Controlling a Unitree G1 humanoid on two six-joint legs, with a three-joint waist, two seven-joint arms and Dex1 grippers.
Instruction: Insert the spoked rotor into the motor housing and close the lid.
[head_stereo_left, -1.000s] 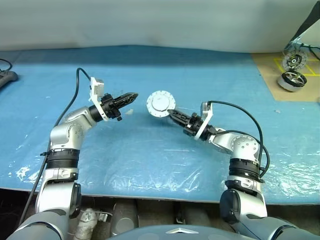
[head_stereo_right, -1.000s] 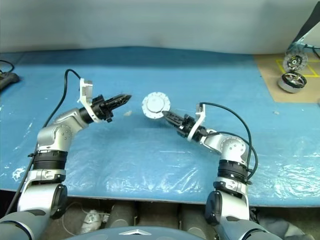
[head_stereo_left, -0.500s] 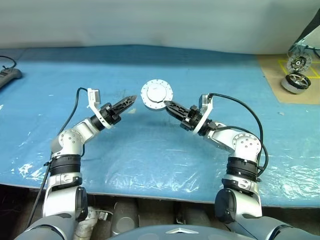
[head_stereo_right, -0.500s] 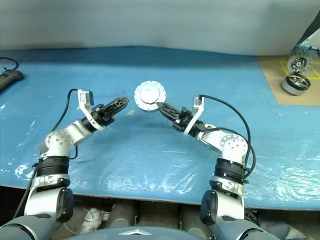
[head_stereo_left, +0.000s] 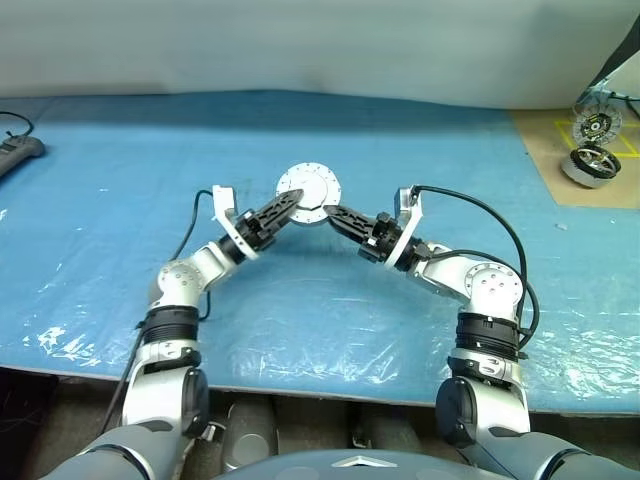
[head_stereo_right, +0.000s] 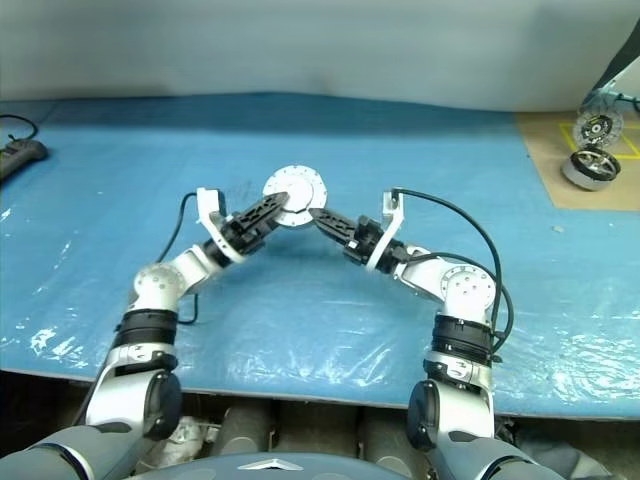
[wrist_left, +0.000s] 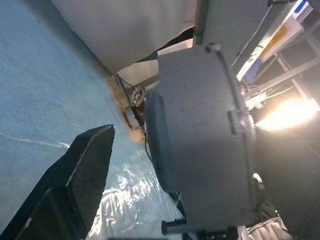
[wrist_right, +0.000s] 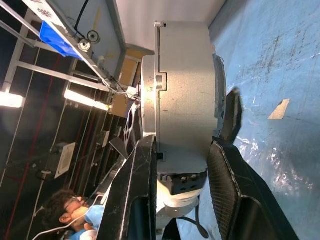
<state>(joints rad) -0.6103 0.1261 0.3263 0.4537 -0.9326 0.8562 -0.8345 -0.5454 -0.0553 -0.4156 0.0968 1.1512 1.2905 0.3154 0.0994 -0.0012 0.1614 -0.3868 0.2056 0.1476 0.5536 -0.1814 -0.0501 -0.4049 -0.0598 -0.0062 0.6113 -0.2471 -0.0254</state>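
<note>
Motor housing clamped edgewise in right claw.

A wide table covered by a blue sheet with glossy, wrinkled plastic over it fills the foreground. Behind the table hangs a plain pale grey-white backdrop. At the table's far right corner lies a brown cardboard panel marked with yellow tape. Beyond the table, metal shelving stands under bright strip lights, and a seated person is near it.
</note>
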